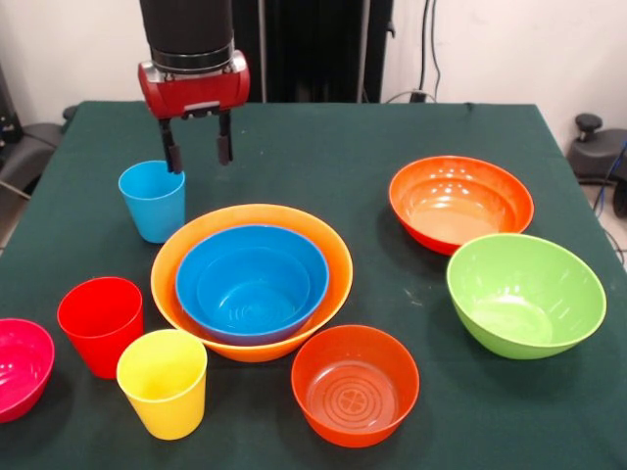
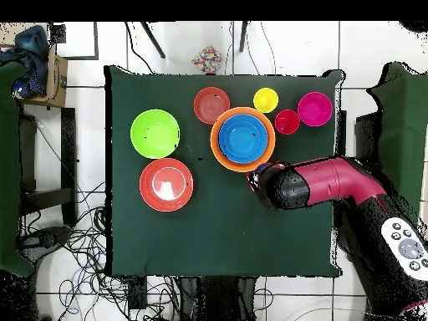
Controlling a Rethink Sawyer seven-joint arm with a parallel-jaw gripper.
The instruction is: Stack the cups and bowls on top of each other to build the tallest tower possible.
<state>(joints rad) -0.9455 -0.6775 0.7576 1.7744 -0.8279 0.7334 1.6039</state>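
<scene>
Fingers (image 1: pixel 172 155) spread, empty | dark green tablecloth (image 1: pixel 323 157) | white tiled floor (image 2: pixel 84 100), tangled cables (image 2: pixel 75 259)

The worktop (image 1: pixel 323 147) wears a dark green cloth, matt and faintly creased. The lime green bowl (image 1: pixel 525 294), the blue bowl (image 1: pixel 252 282) and the small red-orange bowl (image 1: pixel 355 384) are glossy smooth plastic catching highlights. The yellow cup (image 1: pixel 164 383) and red cup (image 1: pixel 100 324) look smooth, duller plastic.
</scene>
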